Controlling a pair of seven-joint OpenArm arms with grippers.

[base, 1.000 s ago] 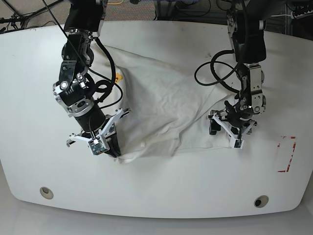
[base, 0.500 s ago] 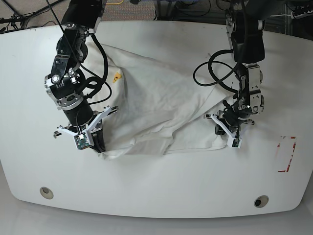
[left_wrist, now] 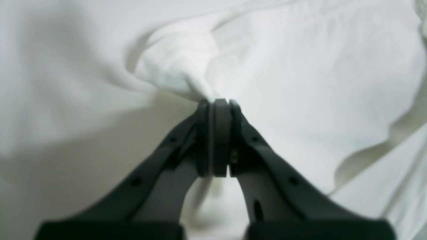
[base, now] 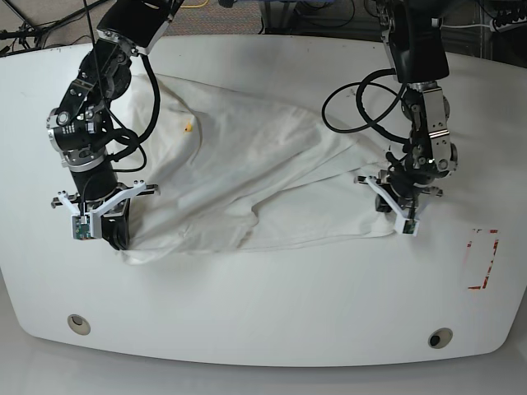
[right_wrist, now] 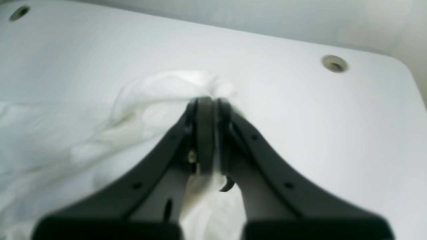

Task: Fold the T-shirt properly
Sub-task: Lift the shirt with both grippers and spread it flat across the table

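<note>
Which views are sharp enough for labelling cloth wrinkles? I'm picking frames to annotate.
Base view: sharp, evenly lit, folds of the T-shirt read clearly. Left wrist view: soft throughout, left end effector blurred, cloth nearly blown out. Right wrist view: right end effector and bunched cloth out of focus, table smooth grey.

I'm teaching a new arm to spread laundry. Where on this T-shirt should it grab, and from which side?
Probably the two outer hem corners of the T-shirt, each approached from its own outward side. The cloth bunches to a pinchable tip there, as the right gripper and left gripper show, jaws shut on it.
</note>
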